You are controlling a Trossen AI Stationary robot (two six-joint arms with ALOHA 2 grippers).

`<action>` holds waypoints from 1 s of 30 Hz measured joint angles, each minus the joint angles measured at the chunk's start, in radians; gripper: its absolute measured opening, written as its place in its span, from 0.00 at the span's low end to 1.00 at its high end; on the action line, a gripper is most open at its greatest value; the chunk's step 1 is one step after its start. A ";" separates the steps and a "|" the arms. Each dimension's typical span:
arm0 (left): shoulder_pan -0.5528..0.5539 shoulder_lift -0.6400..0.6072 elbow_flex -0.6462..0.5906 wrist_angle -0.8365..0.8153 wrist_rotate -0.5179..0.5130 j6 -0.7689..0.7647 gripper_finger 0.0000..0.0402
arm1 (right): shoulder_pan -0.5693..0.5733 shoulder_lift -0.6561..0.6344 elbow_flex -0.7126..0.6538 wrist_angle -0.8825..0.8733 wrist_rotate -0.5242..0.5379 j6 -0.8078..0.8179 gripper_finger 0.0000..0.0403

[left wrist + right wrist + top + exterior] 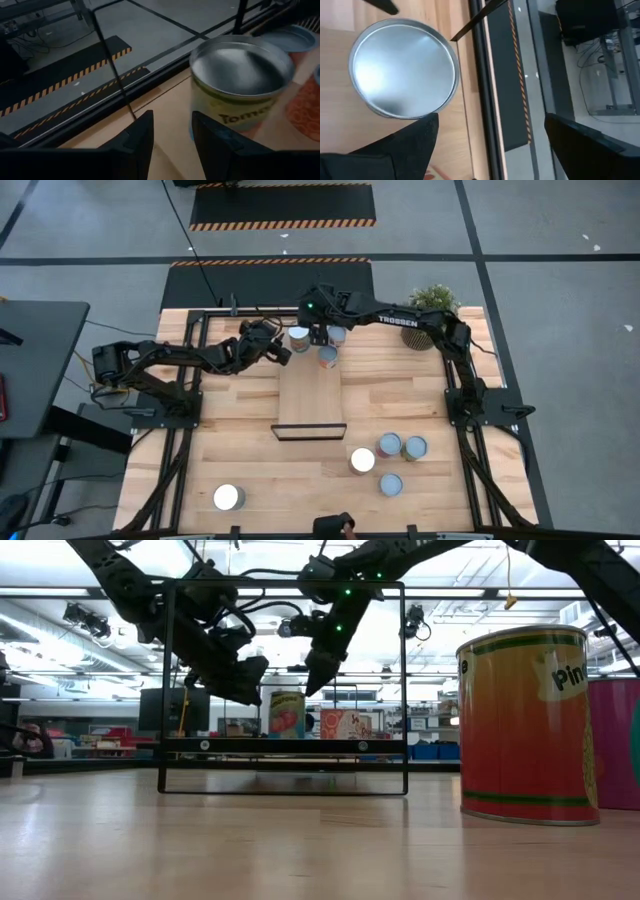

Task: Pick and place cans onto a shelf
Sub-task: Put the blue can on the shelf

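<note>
done: three round tin cans [299, 338] on light-wood shelf [310, 395], beside both claws | left: five on table | left gripper [281, 352] part-open, empty | right gripper [322, 334] released

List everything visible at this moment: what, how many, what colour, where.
Cans on shelf: three, one silvery and two pale blue tops, at its far end.
Cans on table: five; four clustered near the shelf's near end, one white-topped alone at the near left.
Shelf: one, light wood, black wire frame, table centre.
Plant: one, green, far right corner.
Table: one, light wood.
Left pincer: dark, empty, beside the silvery can.
Right pincer: dark, open, empty, between the two far cans.
</note>
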 joint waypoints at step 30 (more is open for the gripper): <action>0.055 -0.069 0.000 -0.105 0.194 0.077 0.35 | 0.024 0.000 -0.002 -0.052 0.052 0.118 0.93</action>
